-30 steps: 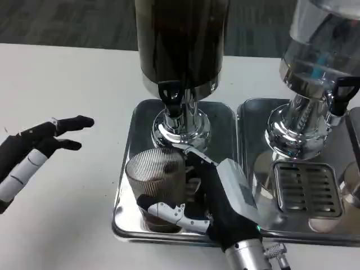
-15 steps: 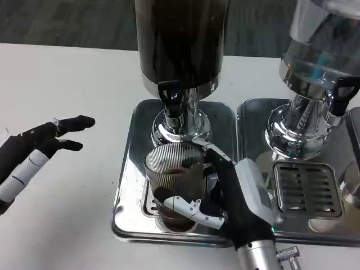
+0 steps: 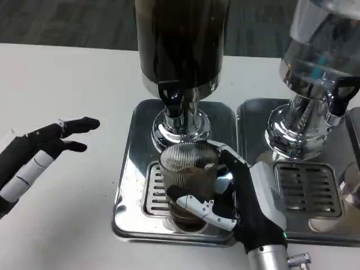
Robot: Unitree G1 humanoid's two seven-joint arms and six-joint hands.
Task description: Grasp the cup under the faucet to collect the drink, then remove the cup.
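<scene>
A ribbed, smoky glass cup [image 3: 188, 180] is held just above the left steel tray [image 3: 130, 185], with some dark drink in its bottom. My right hand [image 3: 239, 199] grips it from the right, fingers wrapped around its lower half. The cup is just in front of and below the black faucet [image 3: 171, 95] of the dark drink dispenser [image 3: 181, 39]. My left hand [image 3: 39, 152] hovers over the white table at the left, fingers spread, holding nothing.
A second dispenser [image 3: 318, 62] with clear liquid stands at the right on its own steel tray [image 3: 306, 191] with a drip grate. Its black tap [image 3: 336, 97] juts out near the right edge. White table [image 3: 67, 84] lies open to the left.
My right hand has carried the cup rightward across the tray, from its front left corner to under the faucet. The left hand has shifted slightly right.
</scene>
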